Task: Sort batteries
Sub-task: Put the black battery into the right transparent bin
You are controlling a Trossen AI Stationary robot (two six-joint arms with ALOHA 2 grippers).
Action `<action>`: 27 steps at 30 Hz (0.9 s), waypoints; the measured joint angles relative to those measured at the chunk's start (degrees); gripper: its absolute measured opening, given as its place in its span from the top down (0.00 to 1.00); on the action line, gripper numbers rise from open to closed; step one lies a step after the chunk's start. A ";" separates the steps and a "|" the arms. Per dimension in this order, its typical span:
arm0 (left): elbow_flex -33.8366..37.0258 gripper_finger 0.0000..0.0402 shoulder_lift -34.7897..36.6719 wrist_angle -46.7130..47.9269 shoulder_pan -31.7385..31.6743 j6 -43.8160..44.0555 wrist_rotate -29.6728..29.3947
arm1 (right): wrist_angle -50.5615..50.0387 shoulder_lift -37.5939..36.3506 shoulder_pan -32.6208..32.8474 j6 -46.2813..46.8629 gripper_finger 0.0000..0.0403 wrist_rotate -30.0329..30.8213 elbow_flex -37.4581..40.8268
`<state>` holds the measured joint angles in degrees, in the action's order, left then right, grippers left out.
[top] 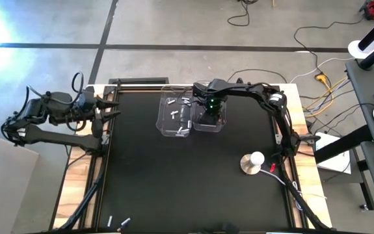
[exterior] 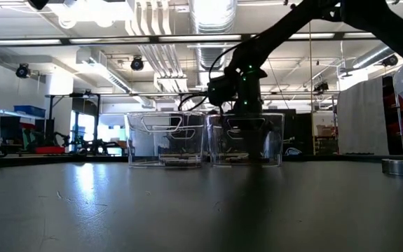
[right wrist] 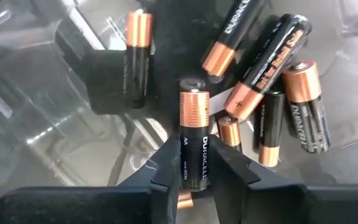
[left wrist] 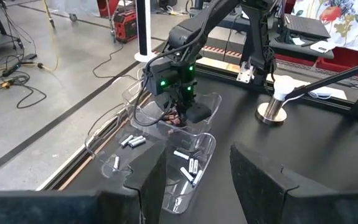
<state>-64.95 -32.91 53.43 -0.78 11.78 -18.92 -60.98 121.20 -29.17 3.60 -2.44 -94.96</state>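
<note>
Right gripper (right wrist: 194,163) pinches one dark copper-capped battery (right wrist: 194,140) at mid-barrel over the right bin (top: 211,123) — small, rigid, smooth, probably slippery; left gripper (left wrist: 194,177) waits spread.

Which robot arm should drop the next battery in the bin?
Right. The right gripper already pinches a black copper-topped battery over the clear plastic bin holding similar ones; the left gripper waits open at the table's edge.

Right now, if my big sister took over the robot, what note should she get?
Right gripper: down in the right clear bin, jaws on one dark copper-ended battery.
Left gripper: jaws open, waiting at the table's left edge.
Done: dark batteries lie in the right bin, silvery batteries in the left clear bin.
Left: release this one; a few loose batteries lie at the near edge.
</note>
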 joint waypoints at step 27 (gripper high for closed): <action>17.45 0.61 1.16 -23.66 1.32 19.28 25.83 | -14.85 -6.15 13.27 11.09 0.57 3.76 -39.22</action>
<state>-47.50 -31.75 29.76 0.54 31.06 6.91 -75.83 115.04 -15.90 14.69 1.32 -134.18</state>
